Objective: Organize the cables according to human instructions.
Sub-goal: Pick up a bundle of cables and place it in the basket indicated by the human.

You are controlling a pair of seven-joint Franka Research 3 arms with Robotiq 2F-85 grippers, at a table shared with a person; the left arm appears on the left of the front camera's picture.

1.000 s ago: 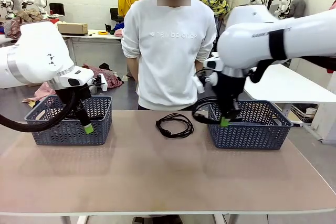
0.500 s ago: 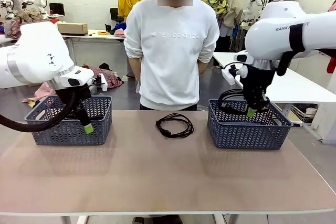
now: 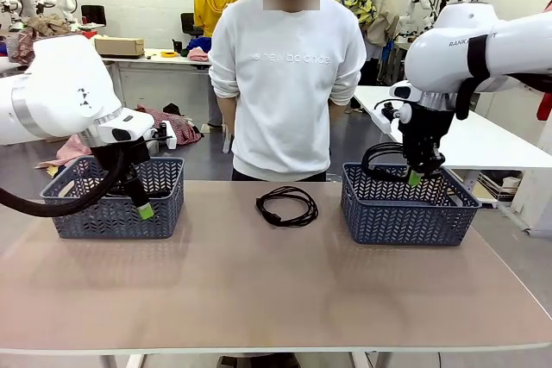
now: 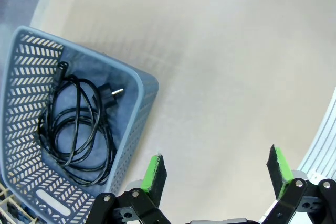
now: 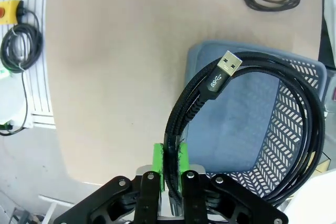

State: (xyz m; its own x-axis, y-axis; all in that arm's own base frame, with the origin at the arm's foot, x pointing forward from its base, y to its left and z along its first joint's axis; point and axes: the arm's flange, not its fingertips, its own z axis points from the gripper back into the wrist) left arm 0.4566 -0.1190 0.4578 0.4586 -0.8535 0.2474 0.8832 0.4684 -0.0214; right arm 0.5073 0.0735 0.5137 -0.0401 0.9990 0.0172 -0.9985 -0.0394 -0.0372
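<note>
The right gripper (image 3: 417, 178) is squeezed shut on a looped cable (image 5: 210, 85) with a flat metal plug. It hangs over the right basket (image 3: 405, 213), and the low end of its loop hangs to the left of the gripper. The left gripper (image 4: 218, 169) is wide open and holds nothing, beside the left basket (image 4: 128, 140), where a second cable (image 4: 77, 124) lies. A third cable (image 3: 287, 206) lies on the table (image 3: 259, 282) between the baskets.

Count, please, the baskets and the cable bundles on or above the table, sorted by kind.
Baskets: 2, the left basket and the right basket.
Cable bundles: 3, the basket cable inside the left basket, the loose cable on the table, the held cable in the shut right end effector above the right basket.
Total: 5.
</note>
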